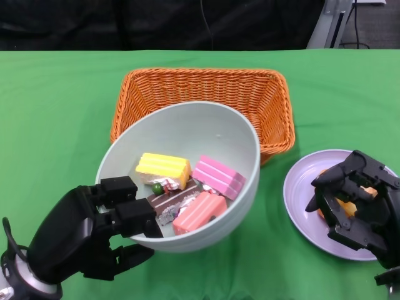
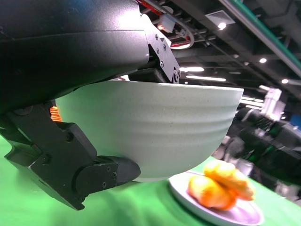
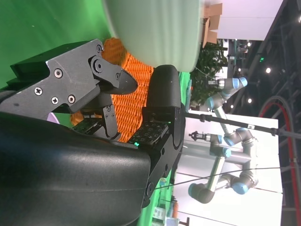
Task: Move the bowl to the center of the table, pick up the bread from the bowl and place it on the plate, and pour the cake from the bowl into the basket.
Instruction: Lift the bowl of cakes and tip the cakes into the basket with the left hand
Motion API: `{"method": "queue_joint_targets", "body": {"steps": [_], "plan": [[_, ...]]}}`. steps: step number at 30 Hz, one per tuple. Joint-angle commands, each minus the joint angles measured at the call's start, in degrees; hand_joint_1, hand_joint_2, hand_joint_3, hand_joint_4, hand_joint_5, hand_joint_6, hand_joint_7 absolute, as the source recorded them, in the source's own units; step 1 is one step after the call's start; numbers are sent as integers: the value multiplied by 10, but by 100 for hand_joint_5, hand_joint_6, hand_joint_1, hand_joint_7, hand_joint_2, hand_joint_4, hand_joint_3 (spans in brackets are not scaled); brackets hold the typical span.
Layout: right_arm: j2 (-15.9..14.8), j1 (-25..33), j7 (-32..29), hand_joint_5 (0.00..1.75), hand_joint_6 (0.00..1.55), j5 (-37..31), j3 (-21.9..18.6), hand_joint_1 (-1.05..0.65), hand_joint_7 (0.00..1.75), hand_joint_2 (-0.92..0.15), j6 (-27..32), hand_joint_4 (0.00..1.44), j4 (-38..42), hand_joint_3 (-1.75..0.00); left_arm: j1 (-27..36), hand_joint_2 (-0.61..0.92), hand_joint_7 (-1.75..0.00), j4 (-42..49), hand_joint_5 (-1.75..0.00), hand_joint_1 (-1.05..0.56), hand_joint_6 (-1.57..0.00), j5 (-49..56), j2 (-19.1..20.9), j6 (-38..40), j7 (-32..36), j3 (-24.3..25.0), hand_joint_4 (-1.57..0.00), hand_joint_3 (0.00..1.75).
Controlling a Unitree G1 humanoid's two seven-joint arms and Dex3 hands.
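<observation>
Bowl [image 1: 187, 144] is lifted in my left hand [image 1: 94, 234], which pinches its rim; bread [image 2: 221, 183] sits on the plate [image 1: 300, 200] under my nearly shut right hand [image 1: 356, 200]. Next I'd tip the cakes [image 1: 187, 187] into the basket [image 1: 200, 90].

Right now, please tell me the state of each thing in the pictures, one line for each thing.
bowl: lifted off the table, tilted, gripped at its rim by the left hand.
cakes: still inside the bowl.
basket: upright behind the bowl; no cake visible in it.
bread: lying on the plate.
plate: flat on the table.
right hand: over the plate, fingers curled; contact with the bread unclear.
</observation>
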Motion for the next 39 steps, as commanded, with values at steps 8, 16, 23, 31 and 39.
{"method": "queue_joint_targets", "body": {"steps": [8,16,23,31,39], "plan": [[4,-11,-8,150,69,-12,1,7,120,-63,-34,71,38,-93,-45,54,-144,-12,-174,-10,-77,-63,-16,-13,-89,66,-77,104],[9,-9,-7,149,71,-14,3,5,118,-60,-33,71,45,-97,-74,58,-131,9,-173,-9,-83,-100,-29,-18,-155,82,-77,95],[9,3,-9,148,69,-27,19,0,117,-62,0,69,30,-87,-147,59,-136,73,-172,-8,-80,-120,-42,-14,-220,76,-77,96],[9,12,-16,146,67,-42,32,0,118,-66,12,67,25,-76,-201,65,-153,131,-175,-9,-67,-157,-76,-2,-277,76,-70,96],[0,11,-9,147,64,-57,43,-2,119,-70,8,65,37,-70,-246,61,-174,198,-175,-7,-52,-167,-114,0,-295,77,-66,106]]}}
